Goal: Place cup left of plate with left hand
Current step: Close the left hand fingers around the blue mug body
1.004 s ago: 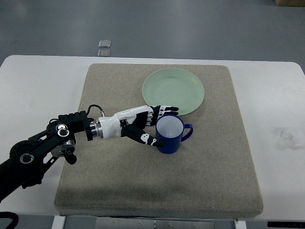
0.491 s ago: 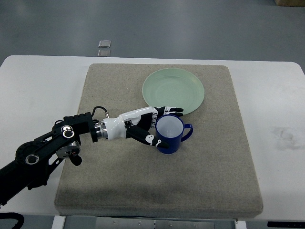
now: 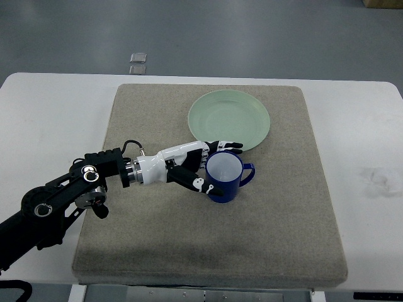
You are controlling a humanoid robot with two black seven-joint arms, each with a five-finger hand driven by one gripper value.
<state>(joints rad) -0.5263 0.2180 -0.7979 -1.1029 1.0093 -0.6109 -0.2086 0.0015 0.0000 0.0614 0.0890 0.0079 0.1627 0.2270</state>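
Cup (image 3: 224, 178): you see deep blue, white inside.
Plate (image 3: 230, 119): pale green.
Mat (image 3: 208, 239): grey-beige.
Left hand (image 3: 196, 167): white and black.

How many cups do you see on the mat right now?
1. A blue cup stands upright just below the plate, with the left hand wrapped around its left side. None seems hidden.

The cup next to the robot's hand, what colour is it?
The cup is dark blue with a white inside, seen in the top view.
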